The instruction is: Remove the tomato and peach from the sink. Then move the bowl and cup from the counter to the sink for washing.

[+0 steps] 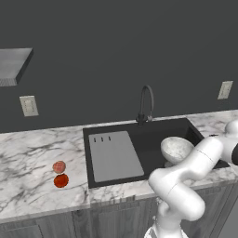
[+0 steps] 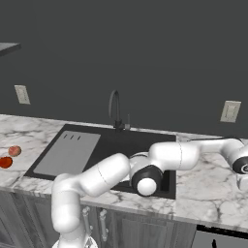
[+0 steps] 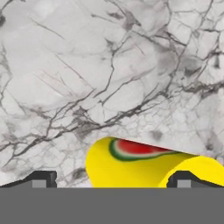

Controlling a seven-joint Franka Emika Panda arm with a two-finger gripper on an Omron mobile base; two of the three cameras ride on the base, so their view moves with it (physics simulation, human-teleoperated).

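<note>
On the left of the desk (image 1: 32, 158), the peach (image 1: 59, 167) and tomato (image 1: 61, 180) sit just beside each other, well apart from the sink (image 1: 144, 139), so the clearing step looks done. Further right, the bowl (image 1: 176, 149) already rests inside the basin by the faucet (image 1: 147, 104), awaiting washing. Far right, the arm reaches over the marble, where the gripper (image 3: 111, 179) stands wide open, its right tip overlapping the yellow cup (image 3: 144, 164), seemingly lining up to close on it for the last transfer

Even, flat rendered light; soft, slightly coarse detail.
</note>
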